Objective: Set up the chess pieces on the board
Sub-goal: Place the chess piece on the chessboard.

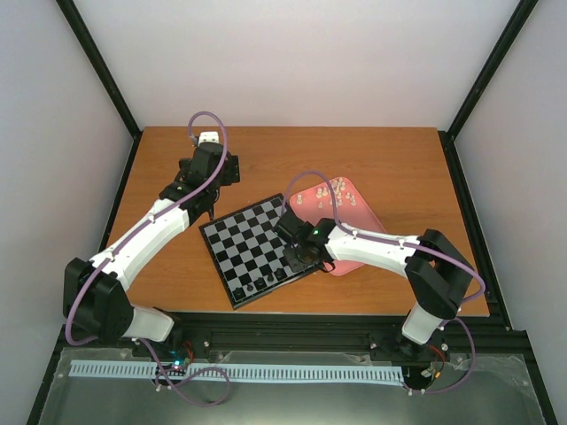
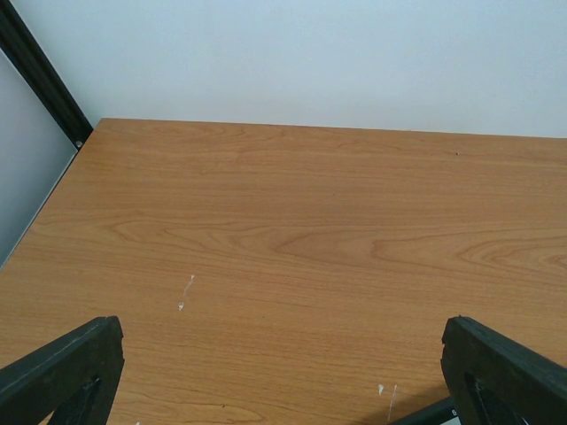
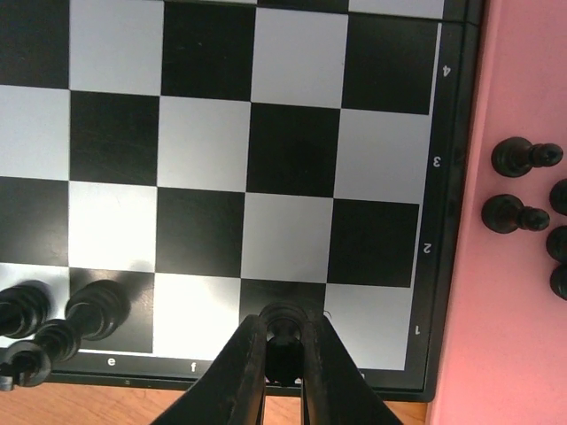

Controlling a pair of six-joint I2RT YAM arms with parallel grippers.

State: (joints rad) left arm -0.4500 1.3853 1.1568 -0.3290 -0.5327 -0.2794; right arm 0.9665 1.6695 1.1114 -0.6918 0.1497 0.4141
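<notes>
The big brown table (image 1: pixel 390 168) holds the board (image 1: pixel 252 243) in the middle, turned a bit crooked. The pink tray (image 1: pixel 363 212) sits right against its right side. Since the board is crooked, I think I must line up with its squares, not with the table edge.

My right arm (image 1: pixel 381 248) reaches in from the right, bent at the elbow. It goes across the near part of the tray. Its wrist points down over the near right corner of the board. My left arm (image 1: pixel 146 230) stretches up the left side, away from the board. My left gripper (image 2: pixel 279 354) is wide open over bare wood and has nothing in it.

My right gripper (image 3: pixel 285 329) is almost closed. Its two fingers (image 3: pixel 248 372) pinch one little black piece (image 3: pixel 284 347). The piece is over a black square in the row marked 1, next to the corner square. I can't tell if its foot touches the board.

To do this well, I think I should go straight down slowly. I should set it in the middle of the square, open just a little, then lift straight up so it doesn't tip. Other black pieces (image 3: pixel 97 308) stand in the same row, well apart to the left. More black pieces (image 3: pixel 524 157) lie on the tray, and white pieces (image 1: pixel 335 193) sit at its far end.
</notes>
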